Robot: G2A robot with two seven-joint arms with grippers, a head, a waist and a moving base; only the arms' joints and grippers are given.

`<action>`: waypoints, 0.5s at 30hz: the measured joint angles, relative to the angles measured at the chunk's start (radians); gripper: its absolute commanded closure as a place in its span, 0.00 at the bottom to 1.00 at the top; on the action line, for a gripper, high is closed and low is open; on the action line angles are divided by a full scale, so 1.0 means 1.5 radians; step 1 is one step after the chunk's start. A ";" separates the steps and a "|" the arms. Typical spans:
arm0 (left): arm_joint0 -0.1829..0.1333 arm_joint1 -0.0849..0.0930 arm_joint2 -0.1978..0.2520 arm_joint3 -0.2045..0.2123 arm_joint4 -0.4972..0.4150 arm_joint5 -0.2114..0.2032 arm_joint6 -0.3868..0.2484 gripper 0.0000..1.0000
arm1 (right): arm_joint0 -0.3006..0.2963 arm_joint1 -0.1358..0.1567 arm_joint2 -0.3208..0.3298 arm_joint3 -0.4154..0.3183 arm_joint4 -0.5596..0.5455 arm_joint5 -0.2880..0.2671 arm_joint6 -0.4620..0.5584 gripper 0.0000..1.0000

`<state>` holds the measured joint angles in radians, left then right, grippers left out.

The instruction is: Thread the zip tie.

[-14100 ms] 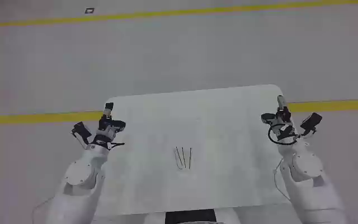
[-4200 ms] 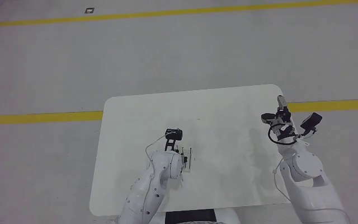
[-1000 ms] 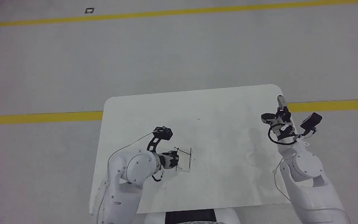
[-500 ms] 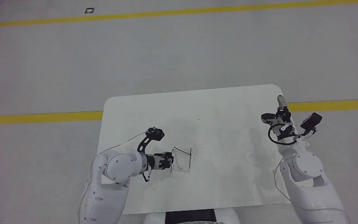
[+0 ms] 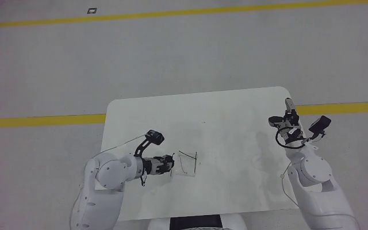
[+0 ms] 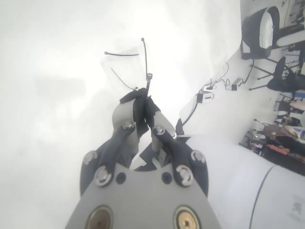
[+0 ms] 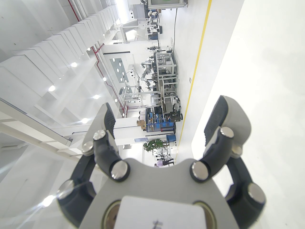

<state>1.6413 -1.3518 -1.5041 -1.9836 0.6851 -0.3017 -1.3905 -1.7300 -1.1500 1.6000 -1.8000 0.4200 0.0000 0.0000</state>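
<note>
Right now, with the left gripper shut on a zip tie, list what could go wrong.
The left gripper pinches the zip tie near its head; the thin strap could twist or slip out.
Loose zip ties lie on the table just beyond that gripper; a forward move may scatter them.
The right gripper is open and far off, so nothing yet steadies the tie.

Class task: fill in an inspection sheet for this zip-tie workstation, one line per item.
Surface: white table, rounded corners.
Job's things: held zip tie in the left gripper; loose zip ties on the table beyond it.
Clutter: clear plastic sheet or bag under the loose zip ties.
Grippers: left gripper shut on the held zip tie, its head sticking out; right gripper open, holding nothing, by the table's right edge.
Cables: black cable looped at the right wrist.
Surroundings: yellow floor lines; office chairs.
</note>
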 measured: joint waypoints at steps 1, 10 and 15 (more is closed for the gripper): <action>0.003 0.005 -0.007 0.001 -0.011 -0.016 0.000 1.00 | 0.000 0.000 0.000 0.000 0.000 0.000 0.000 0.00; -0.002 0.083 0.007 -0.018 -0.048 -0.025 0.000 1.00 | 0.000 0.000 0.000 0.000 0.000 0.000 0.000 0.00; -0.005 0.129 0.016 -0.040 -0.039 -0.026 0.000 1.00 | 0.000 0.000 0.000 0.000 0.000 0.000 0.000 0.00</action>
<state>1.6345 -1.1578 -1.4808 -2.0433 0.6265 -0.3400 -1.3900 -1.7300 -1.1500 1.6000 -1.8000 0.4200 0.0000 0.0000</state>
